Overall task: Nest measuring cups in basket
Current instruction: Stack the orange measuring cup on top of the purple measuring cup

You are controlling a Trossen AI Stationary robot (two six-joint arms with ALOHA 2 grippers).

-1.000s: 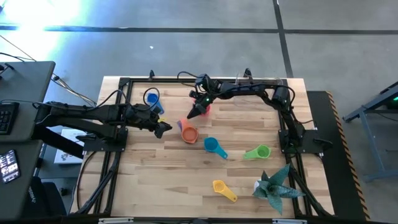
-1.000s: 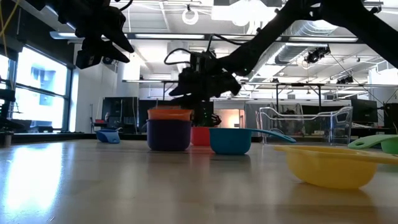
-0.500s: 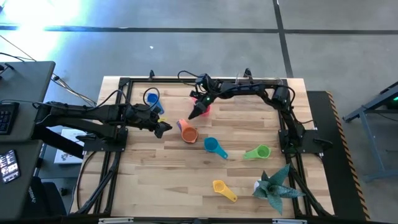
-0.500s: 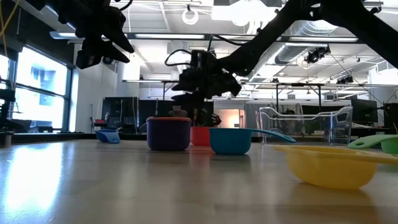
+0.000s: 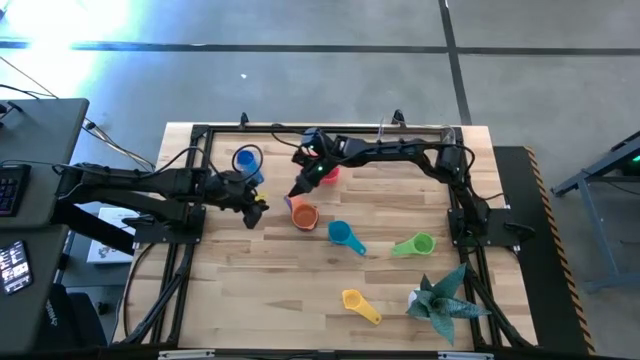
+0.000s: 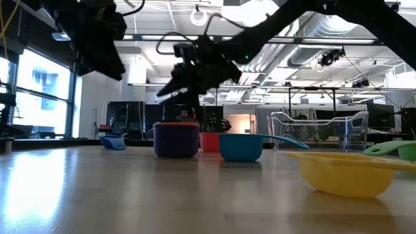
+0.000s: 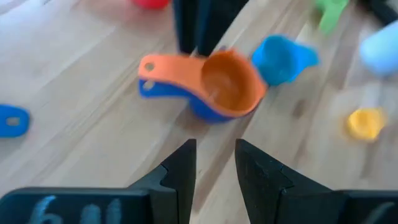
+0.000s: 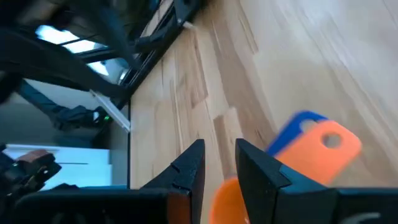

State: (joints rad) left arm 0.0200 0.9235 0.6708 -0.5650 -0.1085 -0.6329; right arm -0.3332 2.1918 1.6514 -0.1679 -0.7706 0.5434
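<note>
Wooden tabletop (image 5: 250,290): orange cup (image 5: 303,215) sits nested in the purple one at centre; right gripper (image 5: 297,190), fingers slightly parted and empty, hovers above. Next: fetch another cup.

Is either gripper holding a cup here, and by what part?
Neither. The right gripper hangs empty above the orange cup, which sits nested in the purple cup; the left gripper is empty too.

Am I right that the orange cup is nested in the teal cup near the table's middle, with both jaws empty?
Not quite: the orange cup sits in the purple cup, as the low view shows. The teal cup stands apart. Both jaws are empty.
</note>
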